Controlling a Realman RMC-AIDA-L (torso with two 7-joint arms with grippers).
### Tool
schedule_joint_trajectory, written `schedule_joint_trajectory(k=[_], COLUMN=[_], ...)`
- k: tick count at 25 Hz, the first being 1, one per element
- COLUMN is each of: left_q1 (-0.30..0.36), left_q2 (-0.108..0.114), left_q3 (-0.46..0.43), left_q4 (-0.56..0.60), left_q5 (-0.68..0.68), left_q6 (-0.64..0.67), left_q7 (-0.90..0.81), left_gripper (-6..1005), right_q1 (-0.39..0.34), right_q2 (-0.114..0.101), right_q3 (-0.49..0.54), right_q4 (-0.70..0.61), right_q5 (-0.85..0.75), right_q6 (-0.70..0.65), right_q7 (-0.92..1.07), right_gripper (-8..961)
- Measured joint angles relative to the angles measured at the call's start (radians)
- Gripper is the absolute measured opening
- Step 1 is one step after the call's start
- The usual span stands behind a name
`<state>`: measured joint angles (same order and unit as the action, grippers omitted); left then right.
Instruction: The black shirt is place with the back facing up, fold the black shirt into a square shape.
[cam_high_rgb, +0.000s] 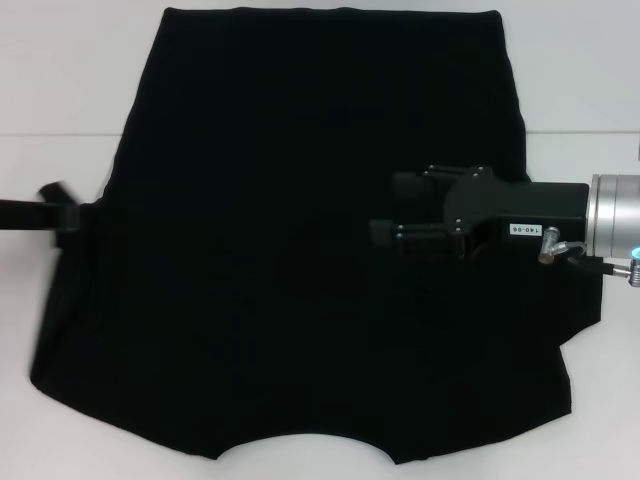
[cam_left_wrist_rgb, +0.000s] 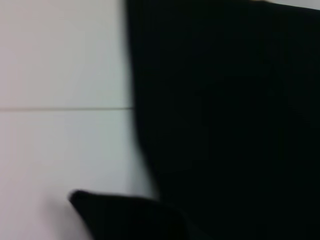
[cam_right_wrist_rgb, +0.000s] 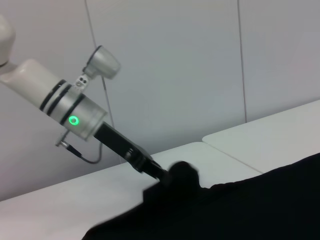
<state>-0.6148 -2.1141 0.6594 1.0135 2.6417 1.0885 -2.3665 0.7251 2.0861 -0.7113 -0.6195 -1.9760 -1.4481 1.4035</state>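
On white table (cam_high_rgb: 60, 70), limp black shirt (cam_high_rgb: 280, 250)

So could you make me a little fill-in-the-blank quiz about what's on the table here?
1. The black shirt lies spread on a ____ table.
2. The right end effector hovers over the ____.
3. The left end effector is at the shirt's ____ edge.

Missing words: white; shirt; left
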Motion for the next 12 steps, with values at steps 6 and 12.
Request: schedule_joint_trajectory(k=[6, 12], left_q1=[-0.01, -0.012], left_q2=[-0.041, -0.047], left_q3=[0.13, 0.178], left_q4=[-0.001, -0.062], left_q5=[-0.074, -0.167], left_q6=[-0.005, -0.023], left_q7=[0.055, 0.086], left_gripper=[-1, 26], right_q1=[-0.003, -0.003], right_q2=[0.0, 0.0], right_q3=[0.004, 0.003], right_q4=[0.0, 0.0], right_q5=[0.0, 0.0], right_q6=[-0.006, -0.006], right_q7=[0.0, 0.0], right_gripper=[852, 853])
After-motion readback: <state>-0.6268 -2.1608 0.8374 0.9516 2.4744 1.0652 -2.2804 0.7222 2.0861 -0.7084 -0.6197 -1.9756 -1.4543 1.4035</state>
